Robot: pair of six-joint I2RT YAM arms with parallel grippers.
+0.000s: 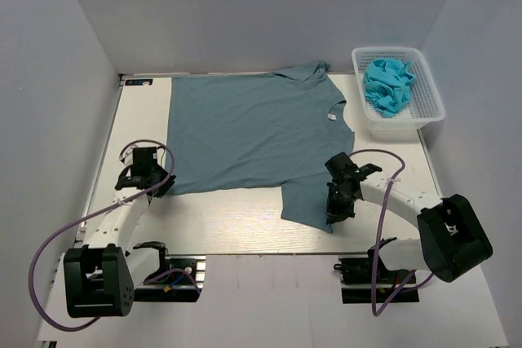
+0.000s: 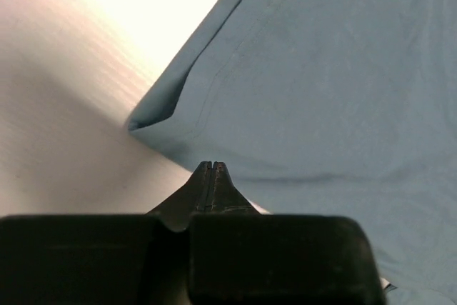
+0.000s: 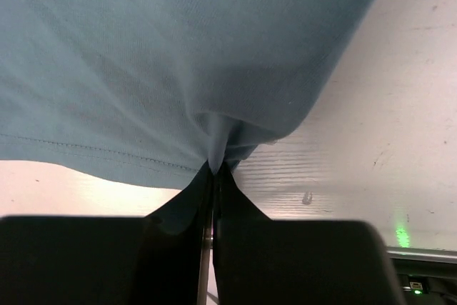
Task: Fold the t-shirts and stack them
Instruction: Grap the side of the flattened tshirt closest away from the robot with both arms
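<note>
The slate-blue t-shirt [image 1: 253, 132] lies spread flat and face down or up (I cannot tell which) across the white table [image 1: 236, 222]. Its collar points toward the basket side and its hem toward the left. No fold has been made in it yet and no stack exists, so the task looks barely begun: every fold and the stacking are left. The left gripper [image 2: 212, 169] is closed tight right above the near hem edge, just beside the corner, holding no cloth. The right gripper [image 3: 216, 169] is closed on the near sleeve [image 1: 308, 201], with fabric puckered into its jaws. My guess is that the first fold is about to start. Counted: one t-shirt on the table, two grippers, and one white mesh basket [image 1: 401, 126] at the far right. It holds a crumpled bright-blue cloth [image 1: 388, 83], and I cannot tell how many garments that is.
</note>
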